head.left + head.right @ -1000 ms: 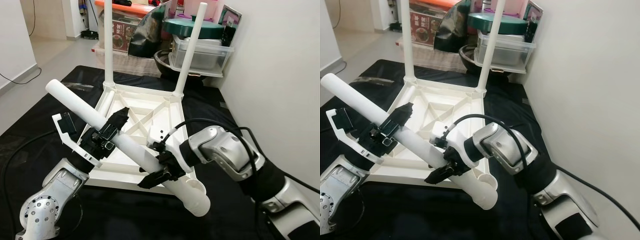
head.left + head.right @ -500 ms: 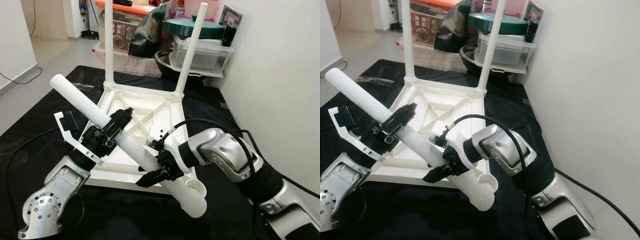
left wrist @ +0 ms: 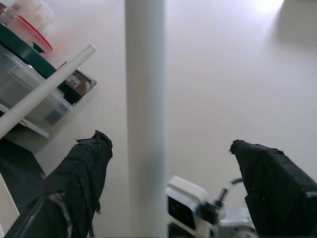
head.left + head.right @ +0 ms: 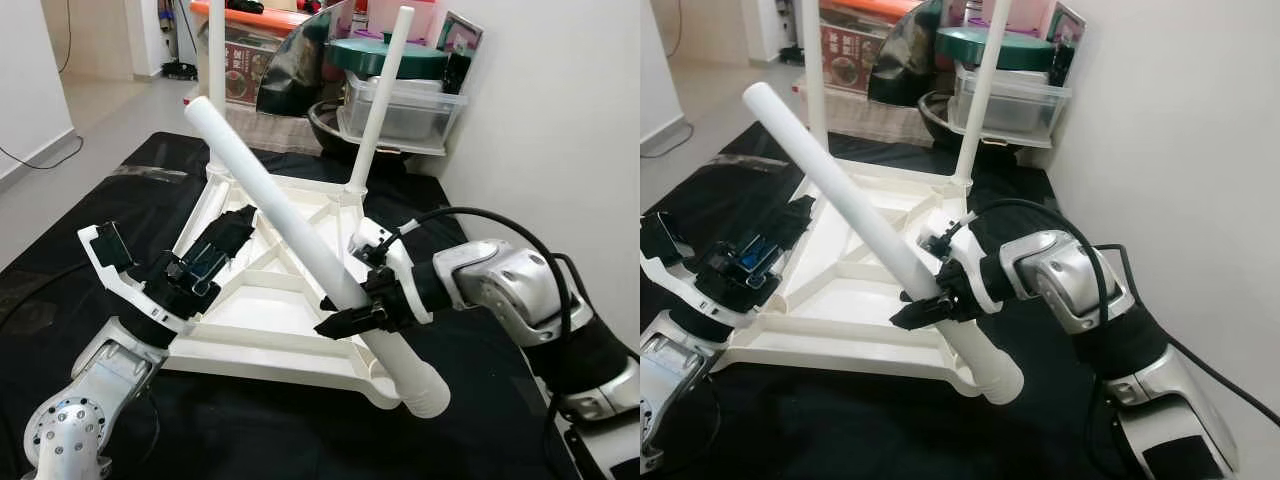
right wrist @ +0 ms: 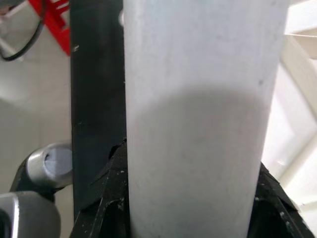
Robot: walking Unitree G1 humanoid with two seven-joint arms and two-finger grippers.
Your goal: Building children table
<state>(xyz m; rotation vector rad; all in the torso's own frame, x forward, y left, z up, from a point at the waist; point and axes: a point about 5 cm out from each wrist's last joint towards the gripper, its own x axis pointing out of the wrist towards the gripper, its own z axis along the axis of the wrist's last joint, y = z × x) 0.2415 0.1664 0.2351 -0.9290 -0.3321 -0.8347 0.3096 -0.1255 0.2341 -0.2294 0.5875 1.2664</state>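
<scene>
- Table leg (image 4: pixel 300 235): white tube, tilted over the upturned tabletop (image 4: pixel 270 300), lower end near its front-right corner.
- Right end effector (image 4: pixel 345 318) clamps the leg low; left end effector (image 4: pixel 225 235) spread wide, off the leg.
- Likely light, stiff, smooth; grip near the lower end.

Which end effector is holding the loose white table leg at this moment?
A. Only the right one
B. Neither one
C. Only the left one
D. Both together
A: the right end effector is clamped around the loose leg, while the left end effector is open beside it.
</scene>
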